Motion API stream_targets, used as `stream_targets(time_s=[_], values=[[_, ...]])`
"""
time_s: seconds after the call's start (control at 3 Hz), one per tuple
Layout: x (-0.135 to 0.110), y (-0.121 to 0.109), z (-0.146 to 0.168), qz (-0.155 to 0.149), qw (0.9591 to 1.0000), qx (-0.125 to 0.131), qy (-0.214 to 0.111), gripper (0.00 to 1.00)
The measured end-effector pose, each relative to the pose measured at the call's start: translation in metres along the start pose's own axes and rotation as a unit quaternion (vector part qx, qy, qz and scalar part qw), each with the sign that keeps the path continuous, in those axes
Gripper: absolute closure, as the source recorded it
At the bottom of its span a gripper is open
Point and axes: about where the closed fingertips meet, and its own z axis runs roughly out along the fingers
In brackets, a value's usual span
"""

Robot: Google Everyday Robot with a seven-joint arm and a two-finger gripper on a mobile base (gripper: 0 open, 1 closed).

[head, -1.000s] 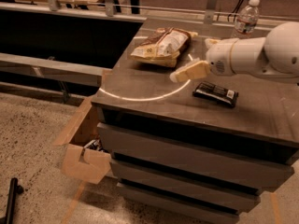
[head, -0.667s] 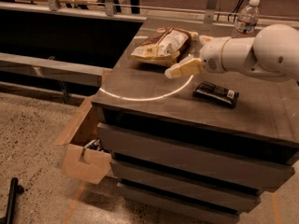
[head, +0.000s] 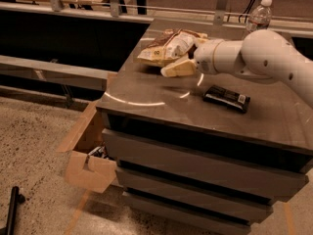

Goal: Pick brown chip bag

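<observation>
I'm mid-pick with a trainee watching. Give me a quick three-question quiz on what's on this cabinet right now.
1. True or false: the gripper is over the black candy bar wrapper.
2. Multiple choice: the brown chip bag lies (A) in the open drawer, (B) toward the far edge of the cabinet top, (C) on the floor.
3. Fill in: the clear item standing at the far right corner is a ____.
Key: 1 false, the gripper is at the right end of the brown chip bag; 2 B; 3 water bottle.
</observation>
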Motion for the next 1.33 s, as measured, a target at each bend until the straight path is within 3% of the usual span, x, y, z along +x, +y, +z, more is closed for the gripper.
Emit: stream_targets(time_s=[0.67, 1.33], values=[[-0.002, -0.008, 0.023, 0.002, 1.0, 0.006, -0.008, 0.53], [-0.009, -0.019, 0.013, -0.003, 0.9997, 0.025, -0.008, 0.98]])
